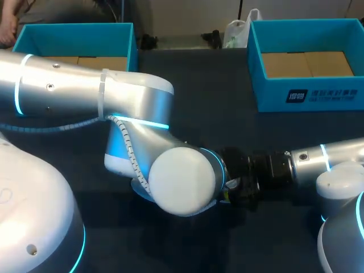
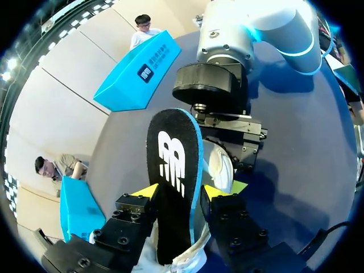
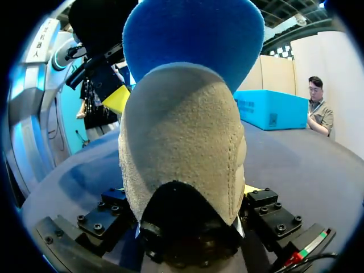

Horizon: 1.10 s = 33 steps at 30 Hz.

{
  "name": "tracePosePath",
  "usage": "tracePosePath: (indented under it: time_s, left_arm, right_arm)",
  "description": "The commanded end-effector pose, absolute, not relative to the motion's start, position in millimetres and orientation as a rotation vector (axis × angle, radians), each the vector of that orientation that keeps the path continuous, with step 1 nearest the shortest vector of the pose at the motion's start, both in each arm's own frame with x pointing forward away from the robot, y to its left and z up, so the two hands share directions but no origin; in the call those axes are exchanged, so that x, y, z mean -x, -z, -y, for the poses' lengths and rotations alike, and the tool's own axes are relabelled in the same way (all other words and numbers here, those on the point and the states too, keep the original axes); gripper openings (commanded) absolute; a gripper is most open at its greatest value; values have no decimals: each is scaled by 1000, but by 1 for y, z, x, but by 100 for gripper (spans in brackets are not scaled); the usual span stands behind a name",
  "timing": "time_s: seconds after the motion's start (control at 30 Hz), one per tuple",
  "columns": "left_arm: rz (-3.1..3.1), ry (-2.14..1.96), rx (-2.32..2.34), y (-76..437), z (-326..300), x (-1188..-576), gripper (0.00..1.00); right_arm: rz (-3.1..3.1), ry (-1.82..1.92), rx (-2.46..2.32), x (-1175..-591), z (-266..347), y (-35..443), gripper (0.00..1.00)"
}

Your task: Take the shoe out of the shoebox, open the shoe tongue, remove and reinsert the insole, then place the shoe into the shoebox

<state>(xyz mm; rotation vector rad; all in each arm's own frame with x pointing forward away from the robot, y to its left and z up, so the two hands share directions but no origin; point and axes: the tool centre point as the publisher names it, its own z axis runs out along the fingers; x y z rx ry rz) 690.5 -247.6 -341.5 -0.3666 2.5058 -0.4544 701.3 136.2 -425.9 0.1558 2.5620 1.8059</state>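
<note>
Shoe (image 3: 182, 148) out of the box, near the table's middle, heel clamped between the right gripper's (image 3: 183, 192) fingers. Insole (image 2: 172, 170) pinched on both sides by the left gripper (image 2: 182, 192), lower end tucked into the shoe, most of it standing clear. Probably about midway: left to do, seating the insole fully, then returning the shoe to the blue shoebox (image 1: 307, 94) at the far side.

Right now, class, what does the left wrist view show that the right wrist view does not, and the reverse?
Only the left wrist view shows the black top face and white logo of the insole, held in the left pincer. Only the right wrist view shows the beige suede heel of the shoe, held in the right pincer, and the insole's blue underside. Both show the insole standing out of the shoe, a blue shoebox and the dark table.
</note>
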Motion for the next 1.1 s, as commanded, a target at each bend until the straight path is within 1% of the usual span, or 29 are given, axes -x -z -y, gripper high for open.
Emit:
tracePosePath:
  time_s: [0.03,0.17,0.33,0.47,0.53,0.57,0.6,0.63,0.67,0.87,1.1]
  left_arm:
    - [-2500,462,364,341,243,-691,37]
    - [-2494,461,353,341,243,-691,31]
    - [-2488,470,327,342,241,-689,29]
    - [-2483,475,315,342,240,-688,13]
    - [-2482,478,310,341,240,-688,11]
    - [-2480,480,308,341,240,-688,13]
    - [-2478,483,303,341,239,-688,18]
    - [-2476,485,297,341,239,-687,28]
    - [-2473,487,291,341,239,-687,36]
    - [-2457,492,266,344,237,-685,40]
    - [-2442,485,238,348,238,-685,42]
  right_arm:
    - [-2565,-1800,-158,-700,-139,428,0]
    - [-2565,-1800,-158,-700,-139,428,0]
    - [-2565,-1800,-158,-700,-139,428,0]
    - [-2565,-1800,-158,-700,-139,428,0]
    - [-2565,-1800,-158,-700,-139,428,0]
    - [-2565,-1800,-158,-700,-139,428,0]
    - [-2565,-1800,-158,-700,-139,428,0]
    - [-2565,-1800,-158,-700,-139,428,0]
    - [-2565,-1800,-158,-700,-139,428,0]
    - [-2565,-1800,-158,-700,-139,428,0]
    - [-2565,-1800,-158,-700,-139,428,0]
